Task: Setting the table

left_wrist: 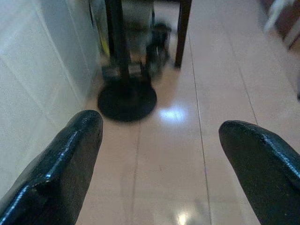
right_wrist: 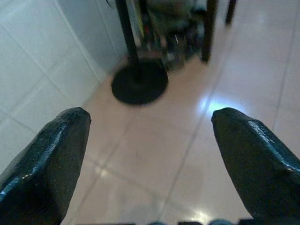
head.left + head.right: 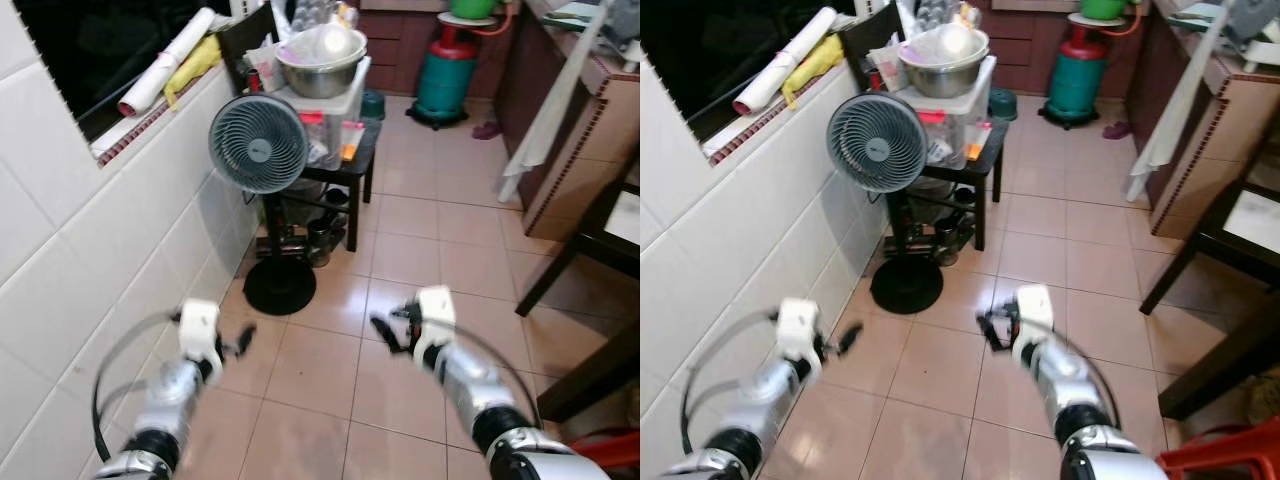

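Both arms reach forward over a tiled kitchen floor, each holding nothing. My left gripper (image 3: 243, 341) hovers near the white tiled wall with its fingers (image 1: 70, 154) spread wide, so it is open. My right gripper (image 3: 385, 332) hangs over the floor tiles a little to the right, also open, with its fingers (image 2: 248, 154) far apart. A steel bowl (image 3: 322, 68) sits on a plastic box on a dark chair (image 3: 352, 165) ahead. A dark dining table's leg (image 3: 555, 275) and edge stand at the right.
A standing fan (image 3: 258, 145) with a round black base (image 3: 279, 286) stands ahead by the wall. Jars crowd under the dark chair. A green gas cylinder (image 3: 445, 85) stands further back. A wooden counter (image 3: 585, 130) with a hanging cloth runs along the right. A red stool (image 3: 1225, 455) stands at my lower right.
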